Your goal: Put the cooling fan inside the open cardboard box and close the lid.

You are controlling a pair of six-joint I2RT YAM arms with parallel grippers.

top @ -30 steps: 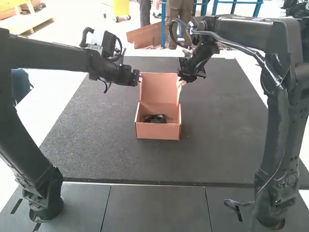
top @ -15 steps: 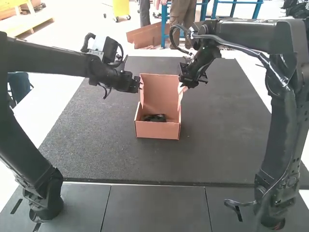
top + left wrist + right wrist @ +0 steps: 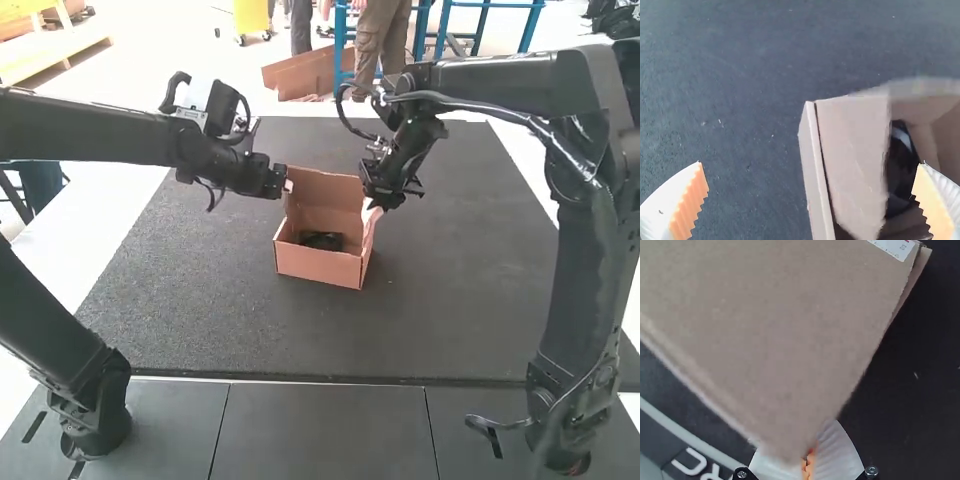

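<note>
Two tools at the cardboard box (image 3: 318, 262), which sits mid-table on the black mat (image 3: 200, 290) with the cooling fan (image 3: 321, 239) lying inside on its floor. My left tool (image 3: 283, 185) hangs at the upper left corner of the raised lid (image 3: 325, 192), fingers wide apart with a cardboard edge between them. My right tool (image 3: 380, 198) is clamped on the lid's right edge, lid standing tilted.

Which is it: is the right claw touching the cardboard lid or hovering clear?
Touching. In the right wrist view, the edge of the lid sits between the fingers of the right gripper, against its orange pad.
</note>
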